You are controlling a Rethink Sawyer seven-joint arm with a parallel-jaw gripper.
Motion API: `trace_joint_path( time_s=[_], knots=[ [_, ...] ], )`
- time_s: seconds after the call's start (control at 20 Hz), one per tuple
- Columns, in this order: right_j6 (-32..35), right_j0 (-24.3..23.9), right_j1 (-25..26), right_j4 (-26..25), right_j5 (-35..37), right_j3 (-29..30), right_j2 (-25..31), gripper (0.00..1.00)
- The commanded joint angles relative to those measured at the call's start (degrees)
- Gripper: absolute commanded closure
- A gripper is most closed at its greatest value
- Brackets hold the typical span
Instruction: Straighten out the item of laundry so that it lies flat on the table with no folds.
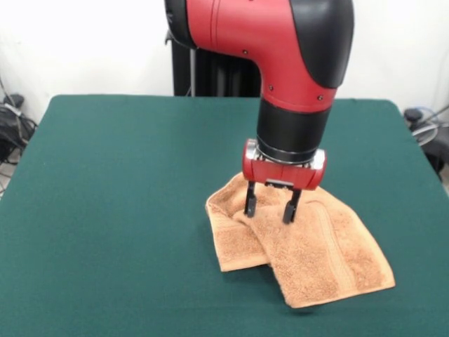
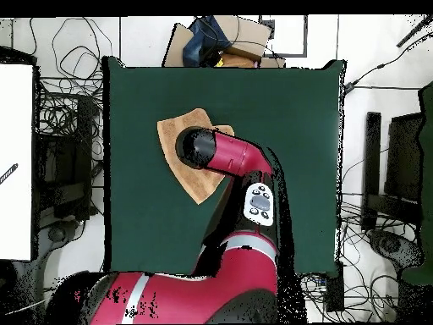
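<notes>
My gripper (image 1: 269, 206) hangs straight down over the towel (image 1: 309, 256), its two black fingers (image 1: 250, 199) spread apart with a clear gap between them and nothing held — the tips sit just at or barely above the cloth's upper folded part. The orange-tan towel lies on the green table (image 1: 112, 210), towards the camera-side edge in the front view, and it is not flat: one layer is doubled over another, leaving a crooked, overlapping shape. As I judge it, the straightening is barely begun — the fold has yet to be opened and the corners spread.
</notes>
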Motion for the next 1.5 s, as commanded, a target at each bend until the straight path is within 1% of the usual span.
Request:
trace_joint_path(
  time_s=[0.05,0.55,0.85,1.5],
  knots=[
    [12.20,0.34,3.83,1.40,2.61,-0.96,1.76,0.00],
    [12.61,0.87,3.92,1.31,1.10,0.36,1.99,0.00],
    [13.39,1.66,2.52,1.57,1.29,1.83,1.71,0.00],
    [12.66,1.03,0.91,1.50,2.22,3.25,2.04,0.00]
  ],
)
